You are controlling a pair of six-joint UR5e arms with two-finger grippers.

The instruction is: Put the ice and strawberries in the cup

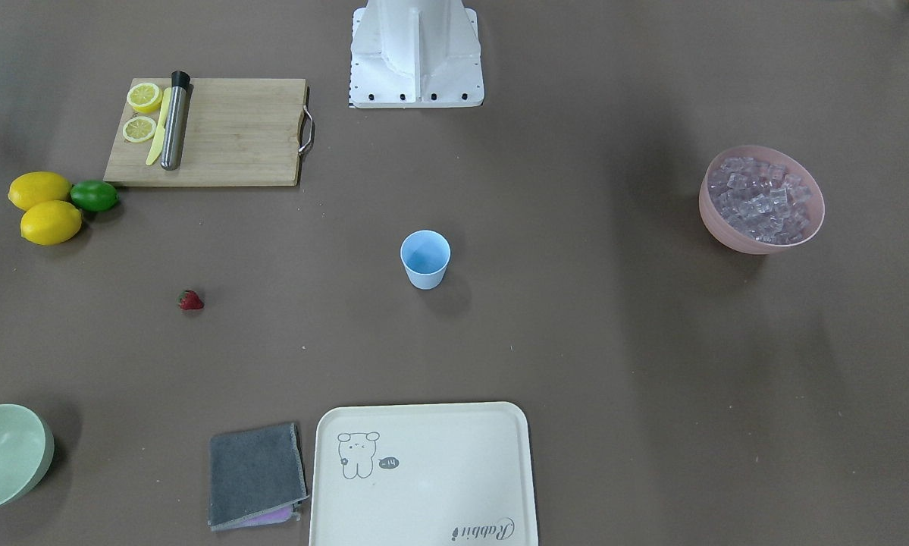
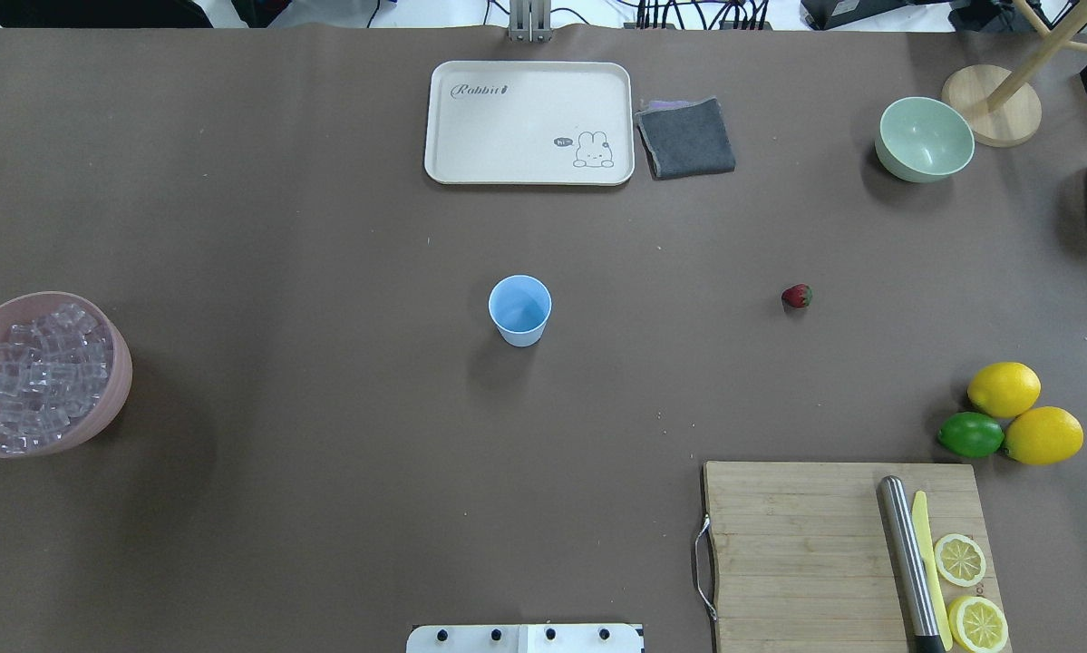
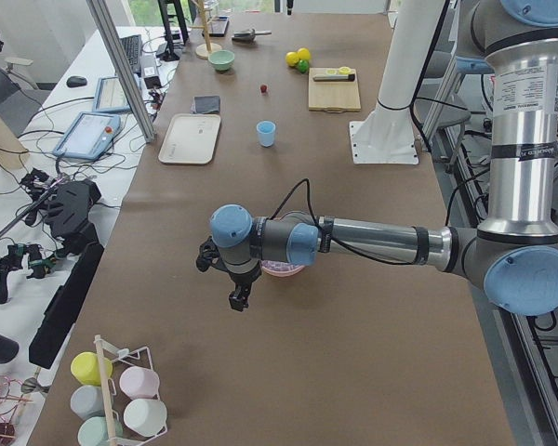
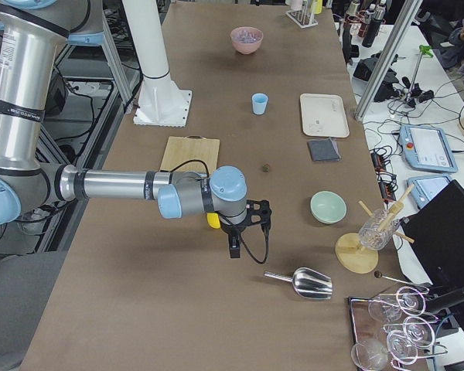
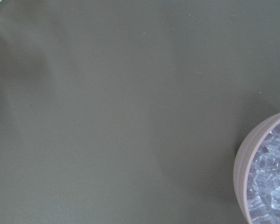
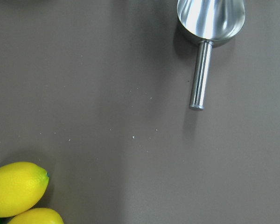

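Observation:
The light-blue cup stands upright mid-table with nothing inside. A small red strawberry lies alone on the table, toward my right side. The ice fills a pink bowl at my far left. Only the side views show my grippers. The left gripper hangs over the table beside the pink bowl, on the side away from the cup. The right gripper hangs past the lemons, short of a metal scoop. Both are wide open.
A metal scoop lies beyond the right gripper. Two lemons, a lime and a cutting board holding lemon slices, a muddler and a knife are on my right. A tray, grey cloth and green bowl line the far edge.

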